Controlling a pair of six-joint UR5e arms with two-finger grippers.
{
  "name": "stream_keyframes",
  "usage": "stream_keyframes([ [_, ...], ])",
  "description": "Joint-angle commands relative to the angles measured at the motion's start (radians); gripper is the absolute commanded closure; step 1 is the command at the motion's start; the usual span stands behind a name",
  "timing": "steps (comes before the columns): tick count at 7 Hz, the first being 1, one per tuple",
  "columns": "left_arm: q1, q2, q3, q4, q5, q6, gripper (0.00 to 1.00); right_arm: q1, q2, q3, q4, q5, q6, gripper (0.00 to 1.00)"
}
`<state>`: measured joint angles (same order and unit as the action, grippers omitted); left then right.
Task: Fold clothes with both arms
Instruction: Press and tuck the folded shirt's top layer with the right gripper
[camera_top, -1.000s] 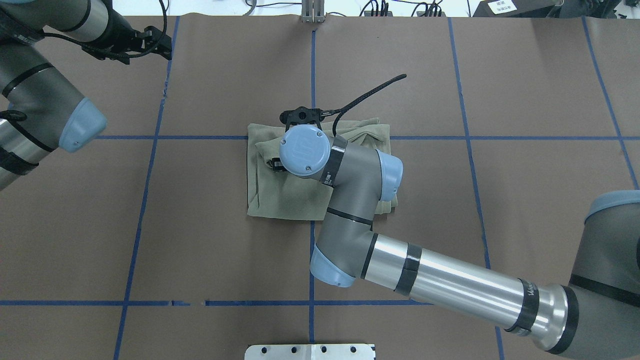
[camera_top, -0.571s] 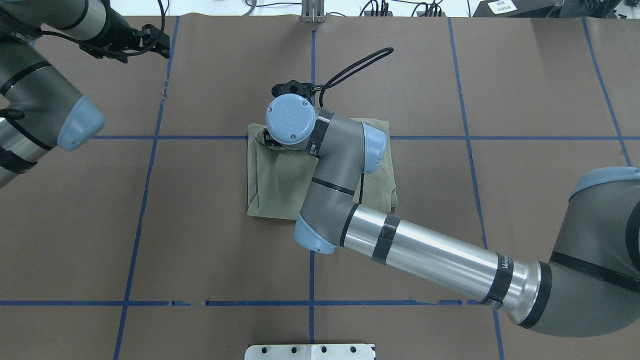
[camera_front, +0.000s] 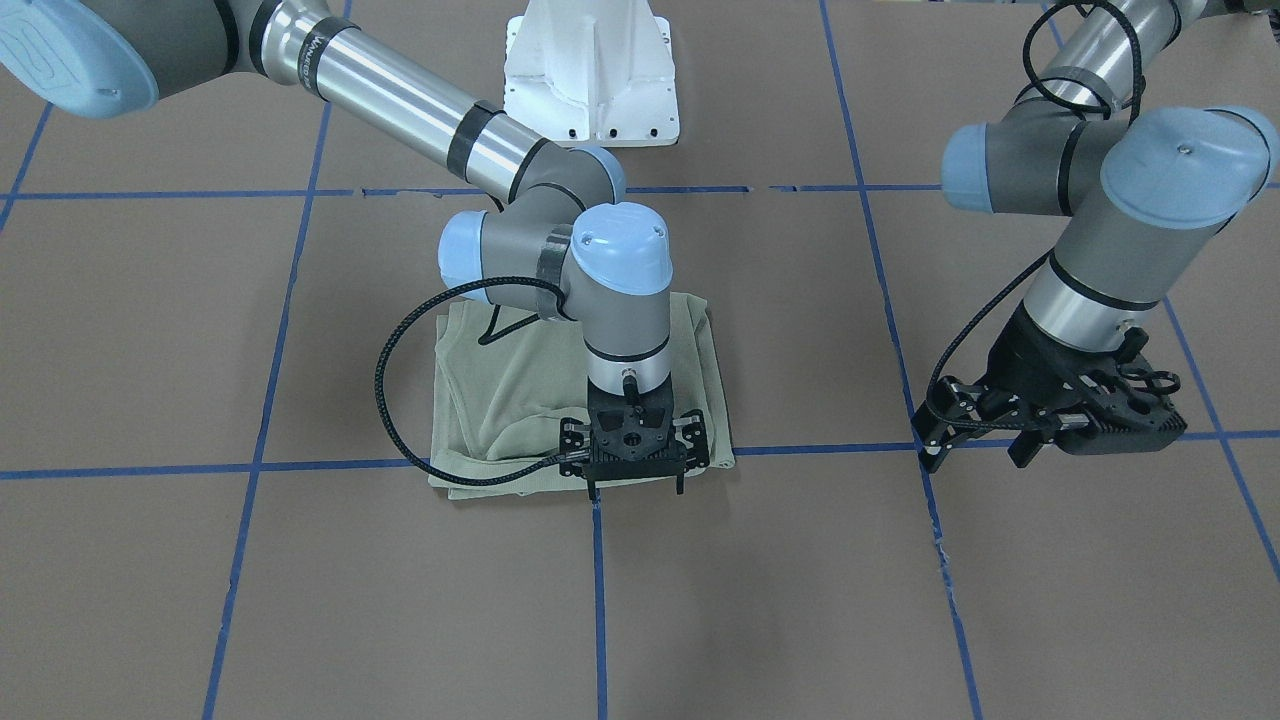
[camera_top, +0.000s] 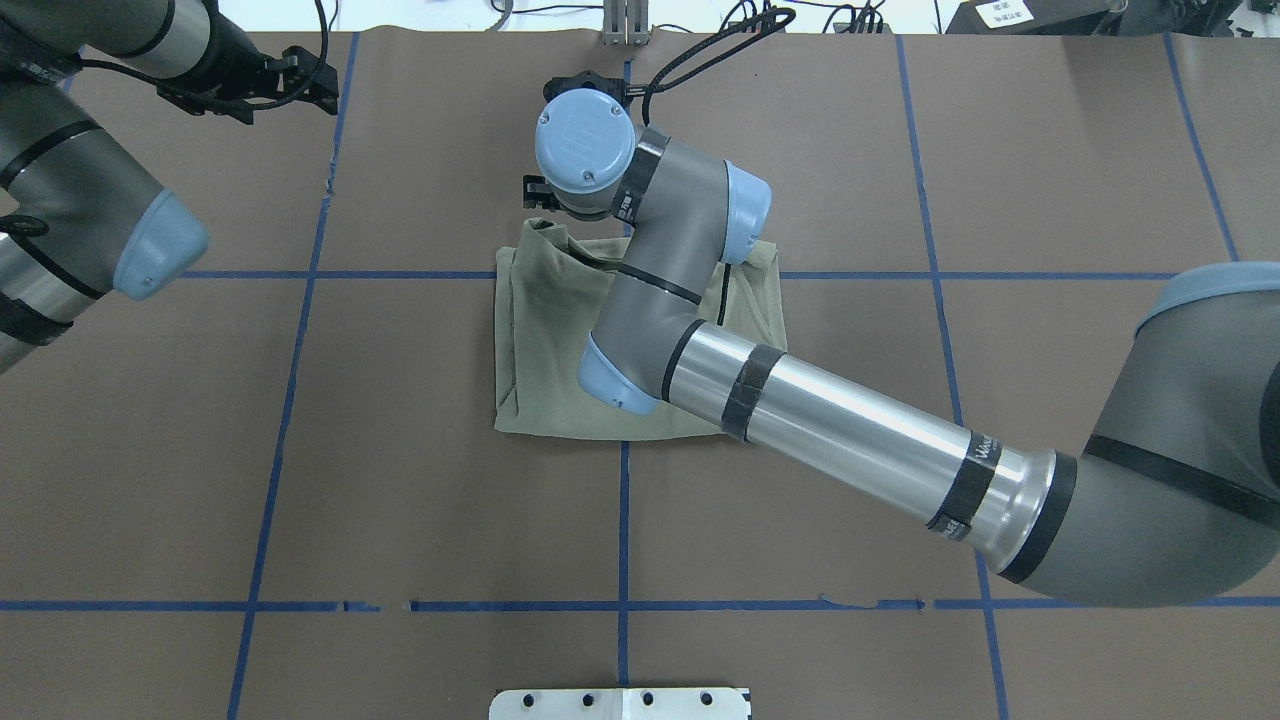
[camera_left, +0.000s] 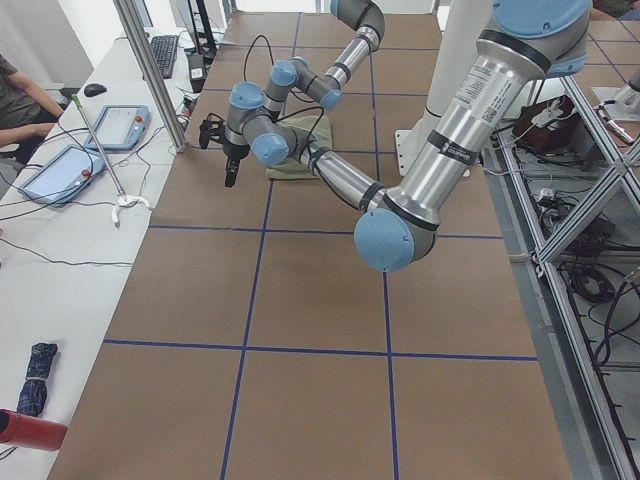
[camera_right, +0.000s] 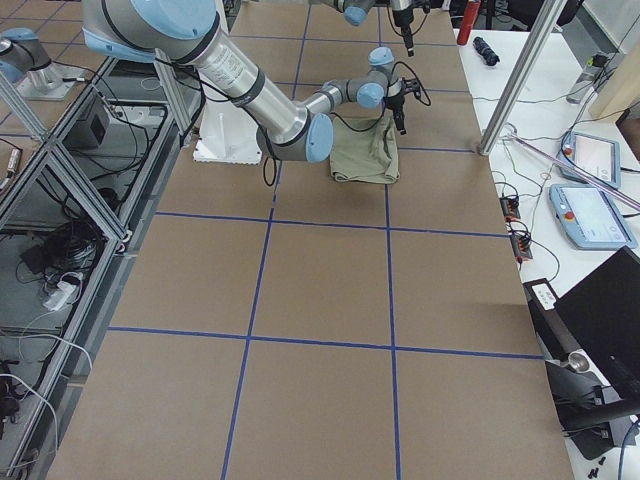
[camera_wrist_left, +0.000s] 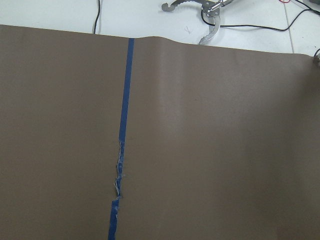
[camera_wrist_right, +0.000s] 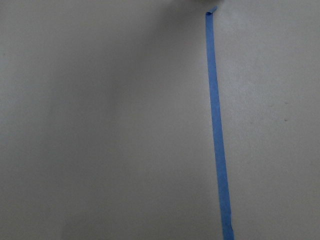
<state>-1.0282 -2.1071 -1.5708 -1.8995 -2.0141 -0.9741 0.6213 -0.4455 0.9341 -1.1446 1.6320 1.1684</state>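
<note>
The clothes are one olive-green shirt (camera_front: 500, 400) folded into a rough rectangle (camera_top: 545, 340) at the table's middle, with a small raised bump at its far left corner. My right gripper (camera_front: 637, 490) hovers over the shirt's far edge, pointing down. Its fingers are spread wide and hold nothing. The right arm (camera_top: 840, 430) reaches across the shirt and hides its right half from overhead. My left gripper (camera_front: 975, 455) is open and empty, well off to the left near the table's far side (camera_top: 325, 90). Both wrist views show bare table and blue tape.
Blue tape lines (camera_top: 624, 520) divide the brown table cover into squares. The white pedestal (camera_front: 590, 70) stands at the robot's side. Beyond the far edge is a white bench with tablets (camera_left: 60, 170), a grabber tool (camera_wrist_left: 210, 15) and a seated person's arm (camera_left: 20, 100).
My right wrist has travelled from over the shirt's middle toward the table's far side, dragging a fold of cloth to the far left corner. The left arm has barely moved.
</note>
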Motion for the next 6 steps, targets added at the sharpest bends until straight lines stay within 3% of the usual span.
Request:
stream_keyframes([
  [1, -0.006, -0.001, 0.0, 0.0, -0.002, 0.0, 0.0, 0.008, -0.013, 0.064, -0.054, 0.074, 0.017, 0.0],
  [2, -0.006, -0.001, 0.0, -0.003, -0.002, 0.0, 0.0, 0.005, -0.022, 0.119, -0.19, 0.132, 0.03, 0.0],
  [4, -0.006, -0.001, 0.0, -0.003, -0.002, 0.0, 0.0, -0.002, -0.033, 0.129, -0.35, 0.291, 0.031, 0.0],
  [6, -0.006, 0.001, 0.0, -0.006, -0.002, 0.0, 0.0, -0.006, -0.059, 0.126, -0.351, 0.353, 0.019, 0.0],
])
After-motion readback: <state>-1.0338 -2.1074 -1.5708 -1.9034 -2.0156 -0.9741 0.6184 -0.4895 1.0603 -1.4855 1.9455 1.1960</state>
